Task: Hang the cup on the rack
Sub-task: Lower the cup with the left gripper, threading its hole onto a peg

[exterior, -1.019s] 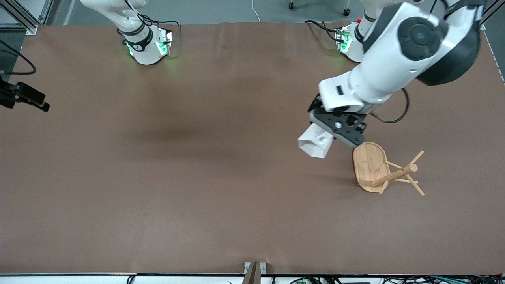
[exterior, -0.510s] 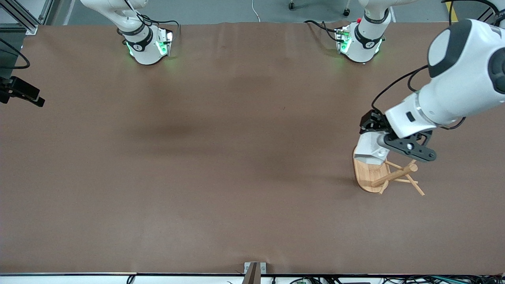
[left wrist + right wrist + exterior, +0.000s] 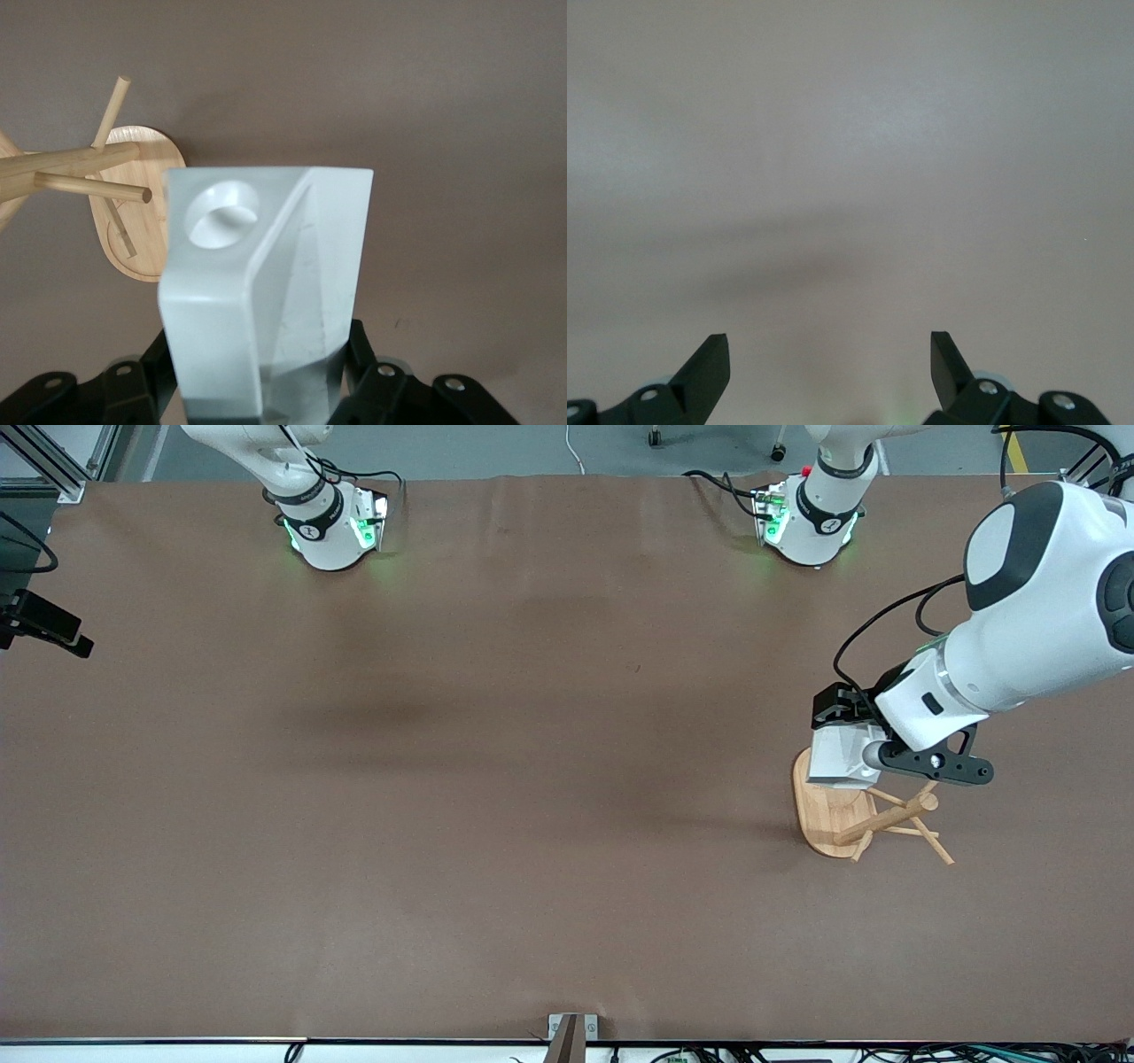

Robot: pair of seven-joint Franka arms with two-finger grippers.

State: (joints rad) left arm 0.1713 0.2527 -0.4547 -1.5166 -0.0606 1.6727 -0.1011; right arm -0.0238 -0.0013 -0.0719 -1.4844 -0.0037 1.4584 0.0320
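The left pincer (image 3: 864,757) is clamped on the white faceted cup (image 3: 840,756) and holds it in the air over the oval base of the bamboo mug rack (image 3: 828,815), which stands on the brown tabletop (image 3: 496,779) toward the left arm's end. In the left wrist view the cup (image 3: 266,283) is gripped low on its body, with the blocky handle and its round hole (image 3: 221,214) turned toward the rack (image 3: 133,208); the tip of one slanted peg (image 3: 93,188) lies just beside that hole but not in it.

To hang it well, I judge the hole must be lined up with that peg's axis, then the cup slid along the peg's slope toward the central post rather than pushed straight sideways, which could tip the light rack. The grip should be let go only once the peg passes through the handle.

The right pincer (image 3: 830,359) waits with its fingers apart over bare tabletop.

No brand, label or writing can be read.
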